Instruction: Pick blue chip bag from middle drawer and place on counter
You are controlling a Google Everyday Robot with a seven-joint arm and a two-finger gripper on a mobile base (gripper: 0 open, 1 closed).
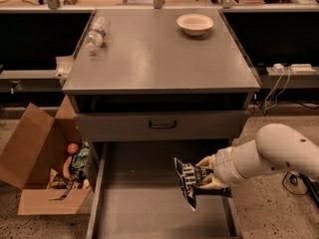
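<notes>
1. The pincer (204, 174) is over the right side of the open middle drawer (149, 210), at the end of the white arm that comes in from the right of the picture.
2. It is clenched on the blue chip bag (186, 178); the two fingers hold the right edge of the bag.
3. The bag lies on the picture's left side of the pincer and hangs from the grasp. Its long axis is almost vertical, a little tilted, with the lower corner pointing down to the drawer floor. I judge it is already lifted off the floor, but the contact is hard to see.
4. The tabletop (159, 63) is higher than the bag and farther from the camera. Between them stand the closed drawer front (162, 125) and the front edge of the tabletop.
5. So the coming move, in my judgement, must go up first, until the lower corner of the bag passes this edge, and only then over the tabletop.
6. On the tabletop a bowl (195, 24) is at the back right and a plastic bottle (96, 33) at the back left; the front middle part seems the easiest place to put the bag.
</notes>
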